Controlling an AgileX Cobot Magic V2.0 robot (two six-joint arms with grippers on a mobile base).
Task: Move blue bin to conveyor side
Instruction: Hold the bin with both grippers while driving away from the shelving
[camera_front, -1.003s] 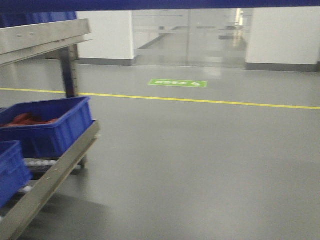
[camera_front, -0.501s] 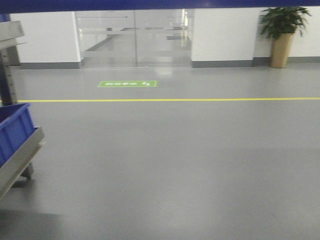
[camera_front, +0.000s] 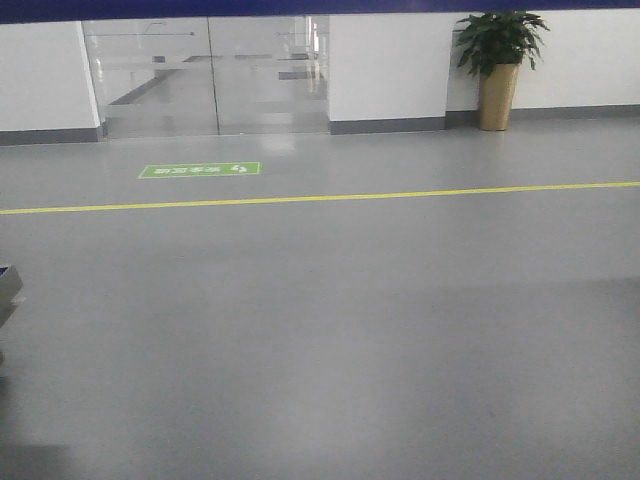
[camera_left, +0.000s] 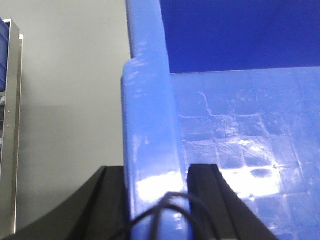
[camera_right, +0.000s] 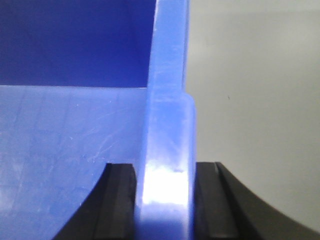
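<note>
My left gripper (camera_left: 156, 172) is shut on the left rim of the blue bin (camera_left: 150, 125); its black fingers (camera_left: 202, 175) stand on either side of the rim. My right gripper (camera_right: 166, 170) is shut on the bin's right rim (camera_right: 167, 130). The bin's glossy empty inside (camera_right: 60, 150) shows in both wrist views. A dark blue strip (camera_front: 300, 8) along the top edge of the front view is probably the bin. The bin hangs over bare grey floor. The conveyor is out of view.
Open grey floor (camera_front: 350, 330) with a yellow line (camera_front: 400, 195) and a green floor marking (camera_front: 200, 170). Glass doors (camera_front: 210, 75) and a potted plant (camera_front: 498, 65) stand at the far wall. A metal rack edge (camera_left: 11, 125) shows at the left of the left wrist view.
The front view has swung to the right: the rack with blue bins slid out at the left, and the plant came into view. Both grips on the bin look unchanged.
</note>
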